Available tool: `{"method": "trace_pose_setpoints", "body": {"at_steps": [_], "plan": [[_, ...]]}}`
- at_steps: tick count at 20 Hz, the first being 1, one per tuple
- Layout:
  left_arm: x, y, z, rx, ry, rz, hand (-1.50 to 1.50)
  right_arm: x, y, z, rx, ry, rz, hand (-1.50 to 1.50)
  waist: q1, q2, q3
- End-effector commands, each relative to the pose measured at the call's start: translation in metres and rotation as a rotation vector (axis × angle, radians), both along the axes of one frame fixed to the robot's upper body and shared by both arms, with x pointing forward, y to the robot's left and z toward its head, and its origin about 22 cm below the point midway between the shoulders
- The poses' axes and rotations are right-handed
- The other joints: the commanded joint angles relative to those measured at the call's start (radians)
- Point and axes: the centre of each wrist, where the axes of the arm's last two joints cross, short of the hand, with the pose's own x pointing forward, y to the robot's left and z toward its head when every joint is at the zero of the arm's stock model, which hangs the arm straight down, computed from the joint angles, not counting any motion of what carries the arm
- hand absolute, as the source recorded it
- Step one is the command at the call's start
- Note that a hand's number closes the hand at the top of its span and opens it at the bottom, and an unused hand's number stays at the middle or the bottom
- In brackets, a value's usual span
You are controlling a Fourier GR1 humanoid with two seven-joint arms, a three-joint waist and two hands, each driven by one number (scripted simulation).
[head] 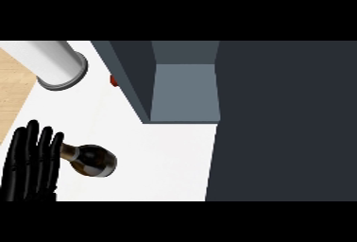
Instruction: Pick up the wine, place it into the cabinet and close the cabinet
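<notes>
Left robot hand (31, 163) straight-fingered, glossy dark rounded wine bottle (92, 160) beside

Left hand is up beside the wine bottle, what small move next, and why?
Probably curl the left hand round the dark glass wine bottle: its straight fingers stand right beside the bottle, not yet gripping, and the grey cabinet is open.

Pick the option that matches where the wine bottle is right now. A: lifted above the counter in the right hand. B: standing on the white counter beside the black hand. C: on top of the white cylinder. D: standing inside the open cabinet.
B: the wine bottle stands upright on the white counter, next to the straight fingers of the left hand, outside the open cabinet.
</notes>
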Motion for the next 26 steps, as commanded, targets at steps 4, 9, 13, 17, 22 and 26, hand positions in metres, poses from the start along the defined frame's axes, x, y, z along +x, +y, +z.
{"method": "trace_pose_setpoints", "body": {"at_steps": [4, 9, 13, 17, 22, 26], "plan": [[-0.016, 0.032, 0.000, -0.139, 0.001, -0.010, -1.50, -0.027, -0.009, 0.012, 0.018, -0.019, 0.026, -1.50, 0.003, -0.001, -0.001], [-0.001, 0.049, -0.025, -0.153, 0.066, -0.038, -1.50, -0.030, -0.004, 0.020, 0.028, -0.034, 0.037, -1.50, 0.000, 0.001, -0.001], [0.012, 0.066, -0.044, -0.163, 0.084, -0.035, -1.50, -0.029, -0.001, 0.023, 0.025, -0.031, 0.046, -1.50, -0.001, 0.002, -0.001], [0.015, 0.080, -0.052, -0.173, 0.084, -0.034, -1.50, -0.017, -0.005, 0.025, 0.029, -0.035, 0.063, -1.50, 0.000, 0.002, 0.000], [0.010, 0.099, -0.077, -0.142, 0.080, 0.019, -1.50, -0.015, 0.002, 0.017, 0.028, -0.026, 0.028, -1.50, 0.003, 0.001, 0.000], [0.026, 0.093, -0.098, -0.130, 0.085, 0.046, -1.50, -0.025, -0.005, 0.022, 0.047, -0.023, 0.045, -1.50, -0.004, 0.002, 0.001]]}}
